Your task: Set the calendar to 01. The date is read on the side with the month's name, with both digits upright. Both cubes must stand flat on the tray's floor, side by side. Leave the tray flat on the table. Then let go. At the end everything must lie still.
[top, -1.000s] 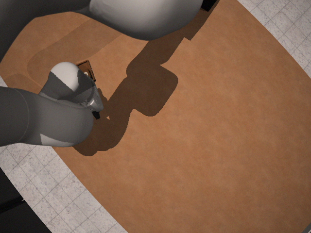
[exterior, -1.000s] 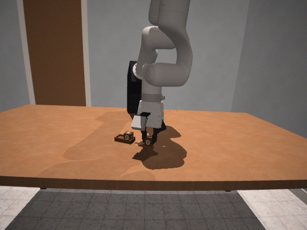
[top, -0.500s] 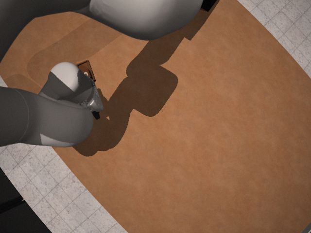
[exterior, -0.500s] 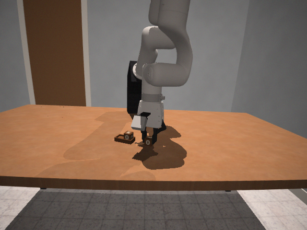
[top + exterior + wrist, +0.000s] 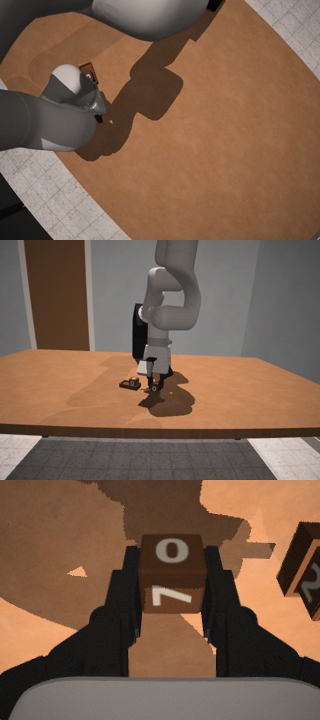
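From my station, I find the arm [image 5: 46, 121] [image 5: 178, 317] bent over the tabletop [image 5: 206, 155] [image 5: 90, 410] [image 5: 50, 540], its wrist pointing down and its fingers [image 5: 98, 118] [image 5: 161, 380] low, right of the tray in the exterior view. The fingers are partly closed, gripping the held cube [image 5: 154, 387] [image 5: 172, 575] by opposite sides. It shows an upright 0 on its near side; the wrist view adds a sideways 7. I cannot tell whether it touches the tabletop.

The tray [image 5: 85, 64] [image 5: 127, 386] [image 5: 296, 552] lies flat. It contains the other cube [image 5: 88, 75] [image 5: 133, 381] [image 5: 314, 583], in its right part, 0 facing near. I cannot read a month's name.

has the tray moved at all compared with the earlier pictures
No. In the exterior view, the tray keeps the same place on the table, left of the gripper.
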Controlling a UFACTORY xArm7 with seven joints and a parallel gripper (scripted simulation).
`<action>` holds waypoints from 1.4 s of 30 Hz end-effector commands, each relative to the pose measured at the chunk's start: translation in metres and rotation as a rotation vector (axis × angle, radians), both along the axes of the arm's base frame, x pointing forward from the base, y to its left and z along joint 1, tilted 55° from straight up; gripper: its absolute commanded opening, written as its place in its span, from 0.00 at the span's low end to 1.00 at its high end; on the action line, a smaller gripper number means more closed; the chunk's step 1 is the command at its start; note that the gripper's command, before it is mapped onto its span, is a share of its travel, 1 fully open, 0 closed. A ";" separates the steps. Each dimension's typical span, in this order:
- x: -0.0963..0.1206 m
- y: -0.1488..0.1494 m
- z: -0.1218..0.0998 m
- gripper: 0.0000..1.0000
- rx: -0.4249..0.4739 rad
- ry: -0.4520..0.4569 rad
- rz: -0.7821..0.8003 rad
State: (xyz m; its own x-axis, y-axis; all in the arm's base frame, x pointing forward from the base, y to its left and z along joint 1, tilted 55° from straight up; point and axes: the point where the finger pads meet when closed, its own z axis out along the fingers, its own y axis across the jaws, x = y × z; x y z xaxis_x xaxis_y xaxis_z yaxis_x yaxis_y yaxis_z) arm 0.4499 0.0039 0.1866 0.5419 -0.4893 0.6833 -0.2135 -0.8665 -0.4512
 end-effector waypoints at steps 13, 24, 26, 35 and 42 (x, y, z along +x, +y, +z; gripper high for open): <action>0.000 0.000 0.001 0.29 0.000 -0.001 0.000; 0.002 0.000 -0.001 0.29 0.000 -0.001 0.000; 0.002 0.000 -0.001 0.29 0.000 -0.001 0.000; 0.003 0.000 -0.002 0.29 0.000 -0.001 0.000; 0.003 0.000 -0.002 0.29 0.000 -0.001 0.000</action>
State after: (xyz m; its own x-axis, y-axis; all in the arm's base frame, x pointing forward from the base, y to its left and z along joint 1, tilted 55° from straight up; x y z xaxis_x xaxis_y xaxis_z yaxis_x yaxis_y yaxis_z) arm 0.4531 0.0043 0.1843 0.5419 -0.4893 0.6833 -0.2135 -0.8665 -0.4512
